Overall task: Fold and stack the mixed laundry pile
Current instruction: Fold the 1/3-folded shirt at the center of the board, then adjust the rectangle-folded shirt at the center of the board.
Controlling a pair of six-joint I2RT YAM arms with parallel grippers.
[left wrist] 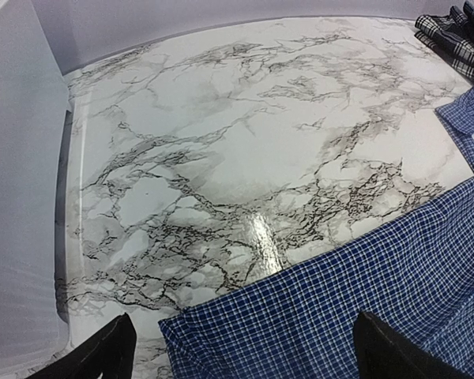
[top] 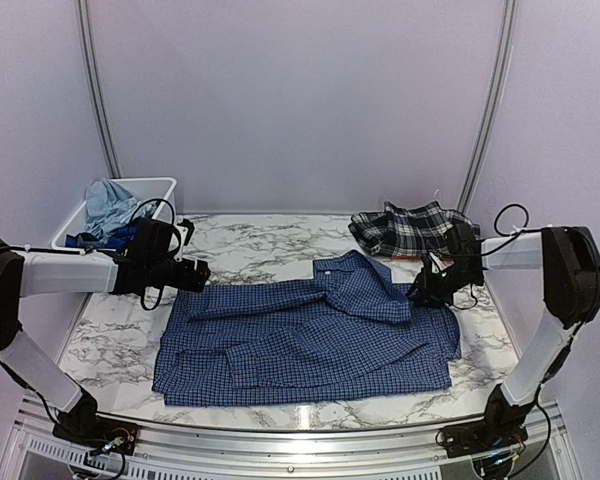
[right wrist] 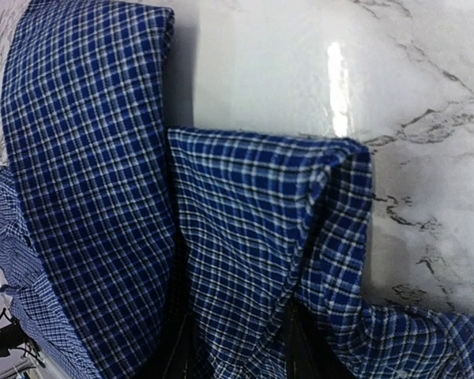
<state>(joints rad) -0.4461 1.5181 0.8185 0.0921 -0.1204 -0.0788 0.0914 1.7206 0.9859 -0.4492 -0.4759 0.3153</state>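
Top view: the navy check shirt (top: 310,335) lies spread across the table (top: 260,250), barely folded. The plaid piece (top: 410,228) is bunched far right, and the light blue T-shirt (top: 108,203) sits in the white bin (top: 165,185). Nothing looks stacked yet.

Left wrist: the left claw (left wrist: 241,351) is spread and empty over the shirt's edge.

Right wrist: the right claw (right wrist: 237,355) is partly open around a shirt fold.

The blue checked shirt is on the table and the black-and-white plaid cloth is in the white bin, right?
No. The black-and-white plaid cloth lies on the table too, not in the white bin. The top external view shows it.
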